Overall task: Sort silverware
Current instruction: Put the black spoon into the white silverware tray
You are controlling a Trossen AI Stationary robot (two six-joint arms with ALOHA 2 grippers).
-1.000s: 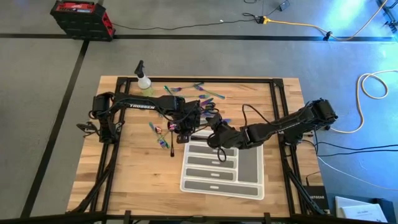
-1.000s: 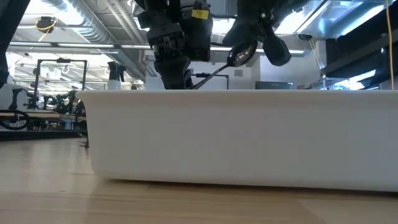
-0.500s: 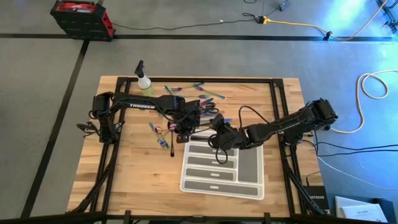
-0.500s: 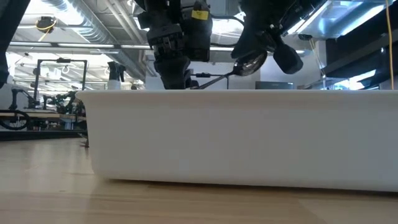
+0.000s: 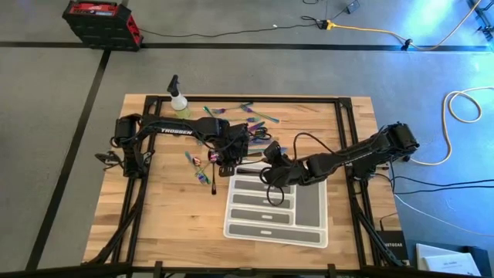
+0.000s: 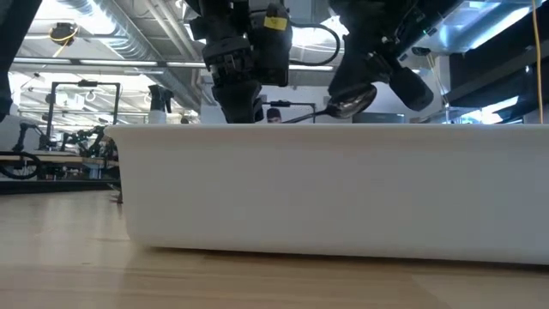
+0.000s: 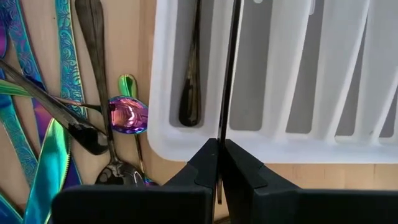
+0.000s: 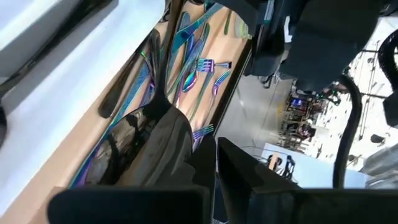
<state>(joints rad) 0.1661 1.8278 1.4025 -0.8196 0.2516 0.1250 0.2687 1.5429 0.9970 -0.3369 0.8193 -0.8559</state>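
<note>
A dark spoon (image 6: 319,110) hangs just above the far left corner of the white compartment tray (image 5: 272,210), and both grippers are shut on it. My left gripper (image 5: 229,162) has its handle end and my right gripper (image 5: 272,160) its bowl end. In the left wrist view the slim handle (image 7: 229,68) runs out over the tray's slots. Another dark spoon (image 7: 189,93) lies in the leftmost slot. Loose rainbow silverware (image 5: 202,166) lies flat on the wood left of the tray, and more (image 5: 248,116) lies near the far edge. My left gripper pinches the spoon's slim handle near its free end (image 7: 220,138) between its two fingers. The fingers slant steeply down from above and lie across the handle. The handle runs on nearly level, clear of the tray. My right gripper holds the spoon at its bowl (image 8: 163,140), pinched at the bowl's edge beside the shut fingers (image 8: 233,163). It comes from the table's right side, slanting down. The bowl (image 6: 352,101) hangs below the fingers, clear of the tray's rim.
A yellow-green spray bottle (image 5: 179,102) stands at the table's far left. The tray's wall (image 6: 326,189) fills the low view. The black frame rails (image 5: 351,139) run along the table's edges. A red and black case (image 5: 100,22) sits on the floor beyond the table.
My right gripper has sunk a little, shifted slightly toward the table's right edge and rolled, staying shut on the bowl. The spoon's bowl end has come down, so the spoon has tipped from slanting to nearly level. Its handle end has stayed in my left gripper.
</note>
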